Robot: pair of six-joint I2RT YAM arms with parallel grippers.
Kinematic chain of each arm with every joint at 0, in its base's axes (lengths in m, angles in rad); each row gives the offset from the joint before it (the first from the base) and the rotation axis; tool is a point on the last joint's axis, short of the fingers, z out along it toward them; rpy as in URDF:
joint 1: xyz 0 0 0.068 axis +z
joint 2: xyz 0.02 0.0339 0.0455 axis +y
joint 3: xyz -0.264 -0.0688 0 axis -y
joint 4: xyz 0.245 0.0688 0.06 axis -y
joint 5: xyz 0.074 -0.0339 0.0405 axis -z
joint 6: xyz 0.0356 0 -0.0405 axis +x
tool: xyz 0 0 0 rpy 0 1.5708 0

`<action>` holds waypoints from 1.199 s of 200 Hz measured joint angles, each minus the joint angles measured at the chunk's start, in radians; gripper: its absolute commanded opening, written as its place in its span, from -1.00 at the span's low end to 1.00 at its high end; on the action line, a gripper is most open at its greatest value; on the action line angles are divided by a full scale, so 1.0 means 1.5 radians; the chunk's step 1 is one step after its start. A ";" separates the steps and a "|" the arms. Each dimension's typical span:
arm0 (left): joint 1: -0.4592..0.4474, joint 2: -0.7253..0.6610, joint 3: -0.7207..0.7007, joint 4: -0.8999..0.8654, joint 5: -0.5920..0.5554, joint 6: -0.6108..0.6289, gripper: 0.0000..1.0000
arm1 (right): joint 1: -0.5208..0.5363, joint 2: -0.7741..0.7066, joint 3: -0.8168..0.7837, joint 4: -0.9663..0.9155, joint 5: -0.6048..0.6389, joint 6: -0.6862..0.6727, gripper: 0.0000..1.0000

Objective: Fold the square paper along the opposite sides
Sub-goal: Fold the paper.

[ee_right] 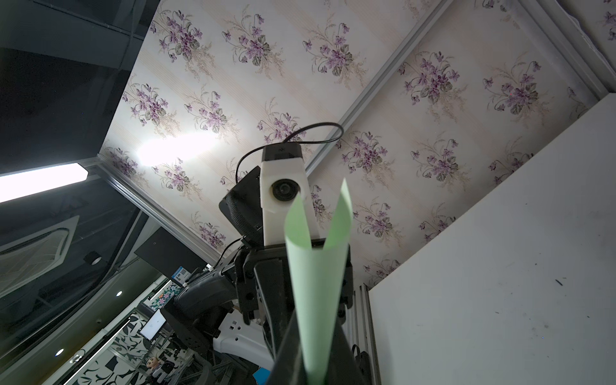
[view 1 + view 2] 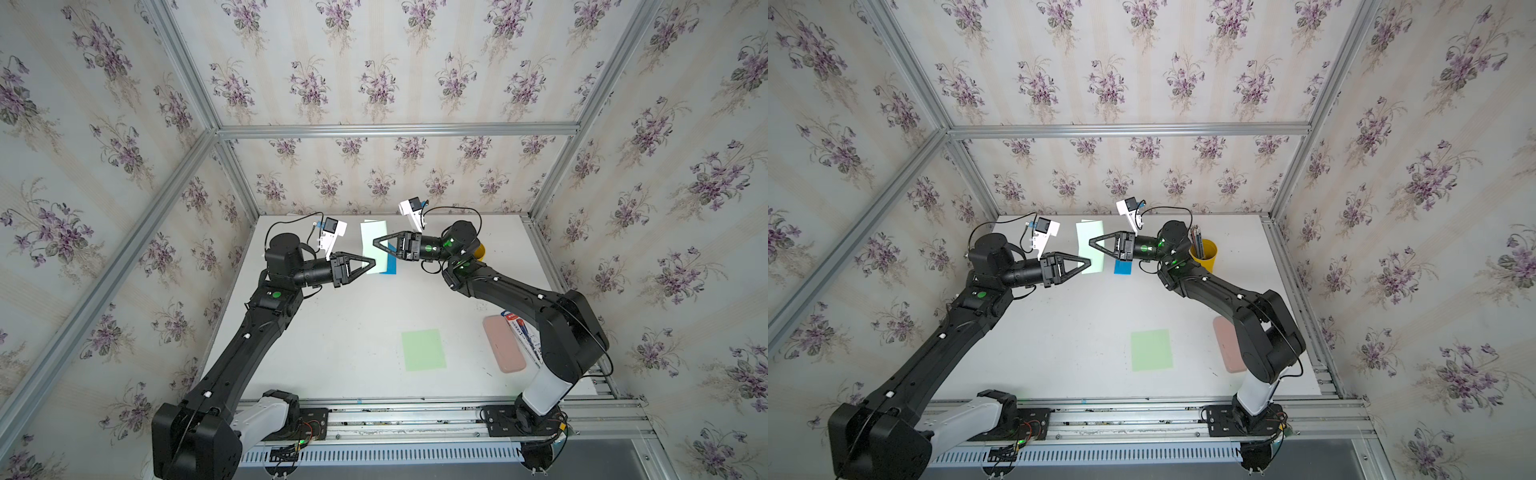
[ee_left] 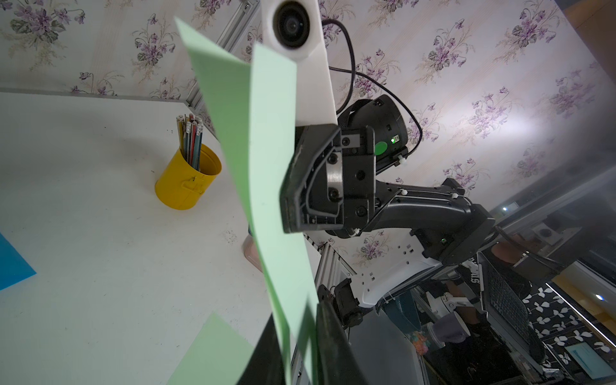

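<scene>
Left wrist view shows green paper [image 3: 266,133] doubled over and held up off table [image 2: 332,332] near its 12 o'clock edge, left gripper [image 2: 372,262] fingers still slightly open around the sheet's 6 o'clock end, right gripper [image 2: 375,242] fingers clamped on it mid-sheet.
</scene>
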 measured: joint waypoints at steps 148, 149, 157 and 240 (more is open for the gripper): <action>-0.009 -0.003 0.030 -0.064 -0.032 0.052 -0.06 | 0.000 -0.001 0.003 -0.013 -0.001 -0.009 -0.80; -0.009 -0.003 0.031 -0.065 -0.032 0.052 -0.06 | 0.000 -0.001 0.003 -0.013 -0.002 -0.010 -0.80; -0.008 -0.003 0.039 -0.072 -0.040 0.062 -0.05 | 0.000 -0.001 0.005 -0.016 -0.003 -0.013 -0.80; -0.003 0.001 0.064 -0.116 -0.114 0.149 -0.21 | 0.000 -0.001 0.006 -0.023 -0.036 -0.018 -0.81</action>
